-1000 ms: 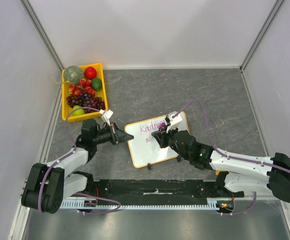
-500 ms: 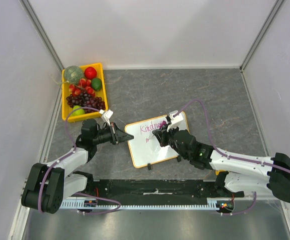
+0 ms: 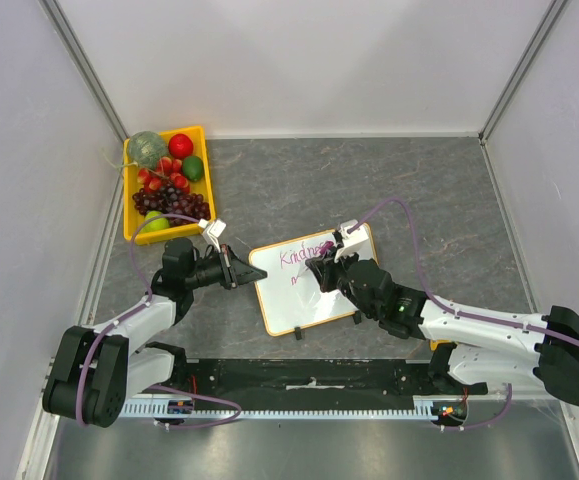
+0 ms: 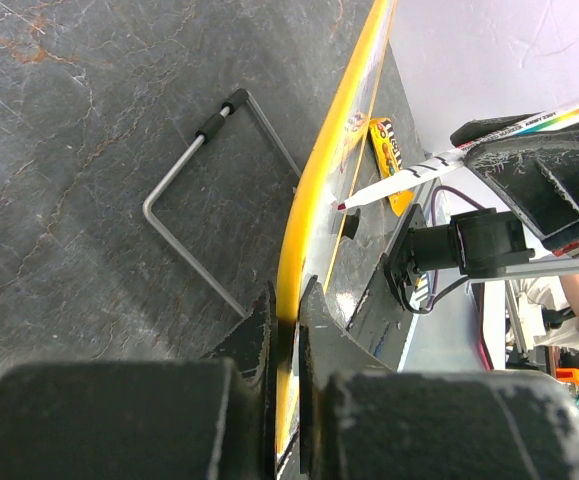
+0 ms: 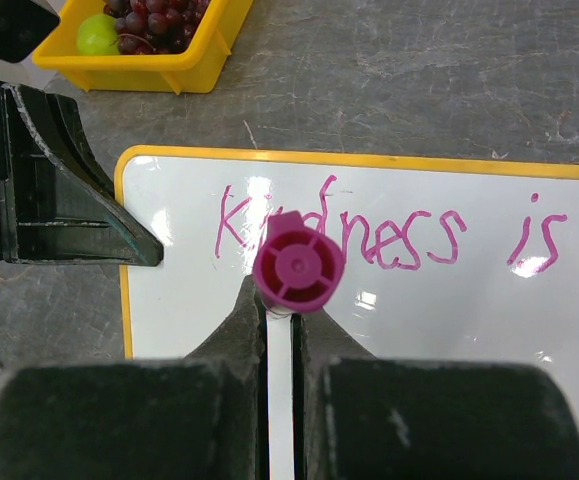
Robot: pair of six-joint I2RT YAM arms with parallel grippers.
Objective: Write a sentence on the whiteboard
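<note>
The whiteboard point(image 3: 299, 300) lies askew on the grey bench point(image 3: 389, 180), directly ahead of the two arm bases. On it I read the sentence point(image 5: 399, 245) so far: "Kindness is" in pink along the board's upper part. My right hand point(image 5: 279, 310) is clamped narrow around a pink marker point(image 5: 297, 268), poised over the board below the word "Kindness", its tip right at the white face. My left hand point(image 4: 287, 310) pinches the board's yellow frame at its left end, jaws nearly closed on the edge. A yellow tray point(image 3: 127, 225) of fruit sits well beyond that left end.
</note>
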